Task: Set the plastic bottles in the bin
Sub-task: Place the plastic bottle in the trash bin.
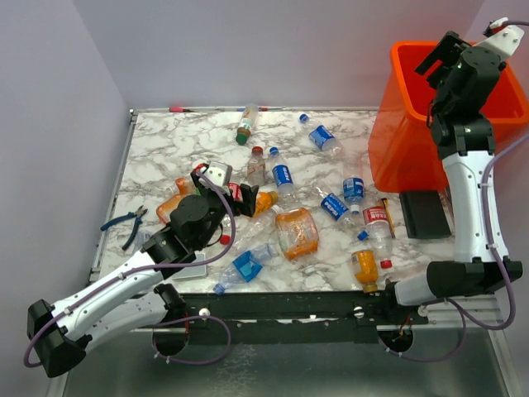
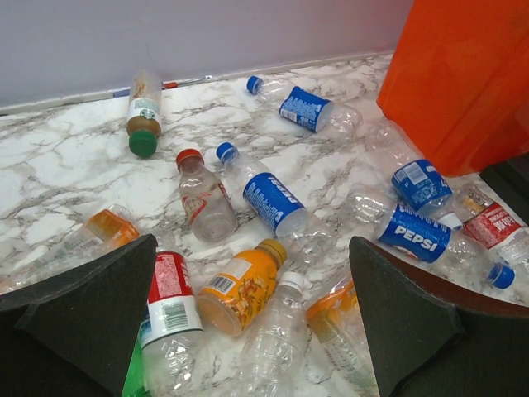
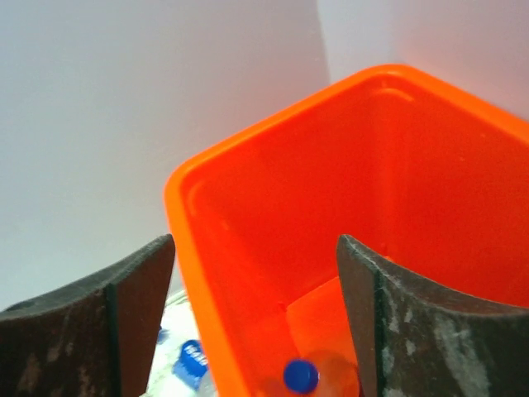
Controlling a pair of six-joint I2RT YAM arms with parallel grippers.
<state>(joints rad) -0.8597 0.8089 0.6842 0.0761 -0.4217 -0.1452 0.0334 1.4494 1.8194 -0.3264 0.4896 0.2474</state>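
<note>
Nearest the arm bases, an orange bottle (image 1: 364, 269) lies by the front edge of the counter (image 1: 165, 149), right of the middle. A crushed clear bottle (image 1: 246, 265) with a blue label sits further left. The blue-handled pliers (image 1: 124, 223) are off on the left side.

The left pincer (image 2: 252, 241) is spread wide with nothing in it, well above the pile. On its own cam a red-labelled bottle (image 2: 169, 302) and a yellow-orange bottle (image 2: 238, 289) lie just ahead, between the fingers.

Past that, most of the plastic bottles (image 1: 283, 175) are scattered across the middle of the counter, including a Pepsi bottle (image 2: 413, 233). A brown bottle (image 1: 245, 128) with a green cap lies by the far edge.

The bin (image 1: 397, 157) stands at the far right of the counter. The right pincer (image 3: 254, 240) hangs above its opening, jaws apart, gripping nothing. Down inside the bin, right below it, there's a blue-capped bottle (image 3: 300, 376). That view's pretty blurry, so I can't say if it's resting on the bottom or not.
</note>
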